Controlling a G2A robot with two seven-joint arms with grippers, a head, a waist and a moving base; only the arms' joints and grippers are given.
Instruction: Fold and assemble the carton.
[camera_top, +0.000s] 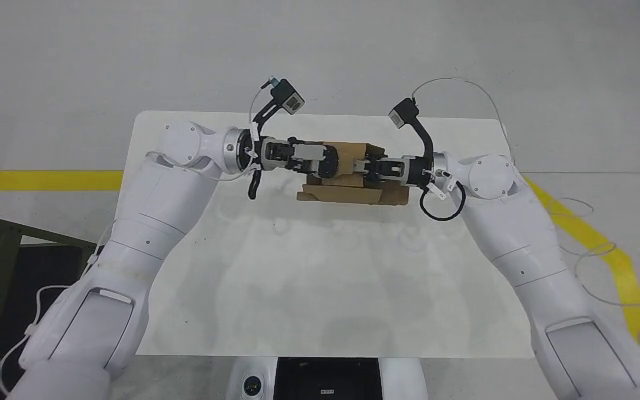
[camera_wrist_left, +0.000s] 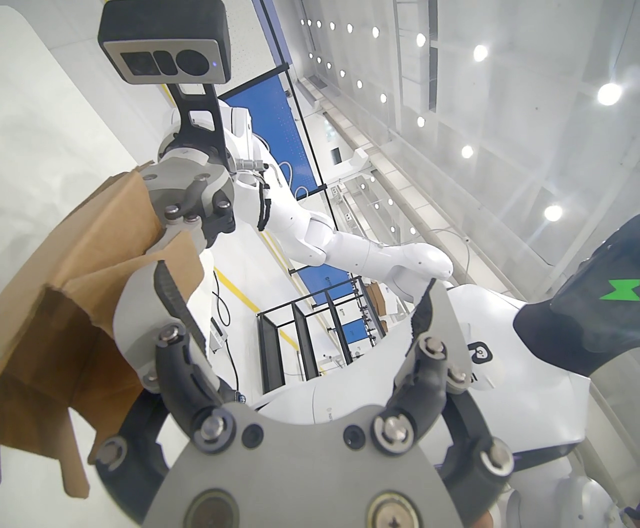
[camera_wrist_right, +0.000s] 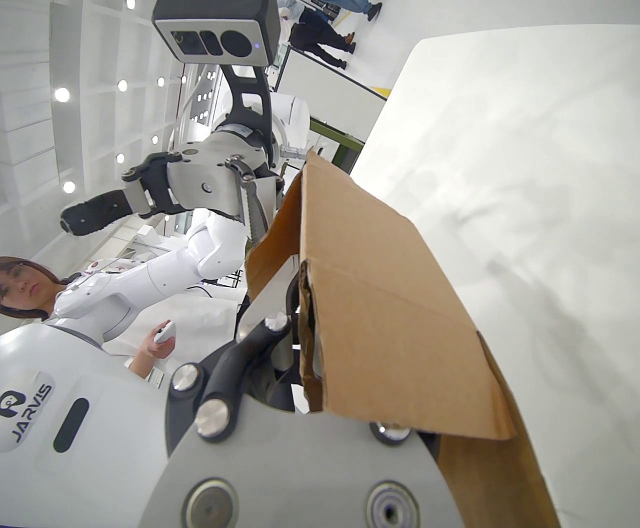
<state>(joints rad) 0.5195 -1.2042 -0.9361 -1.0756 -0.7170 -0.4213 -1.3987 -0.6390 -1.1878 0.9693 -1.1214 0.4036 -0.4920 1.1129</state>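
One brown cardboard carton (camera_top: 345, 186), half-formed with loose flaps, up over the far middle of the desk (camera_top: 300, 290), long side running across the desk. Contact with the desk surface: none. Right hand (camera_wrist_left: 182, 235) at the carton end toward the desk's right side, pinched narrow on a flap edge, holding the carton. Left hand (camera_wrist_left: 295, 282) at the opposite end, toward the desk's left side, spread wide, gripping nothing. One finger (camera_wrist_left: 165, 295) of it lying against a carton panel, the other finger clear of the cardboard. Both hands level with the carton, facing each other across it.
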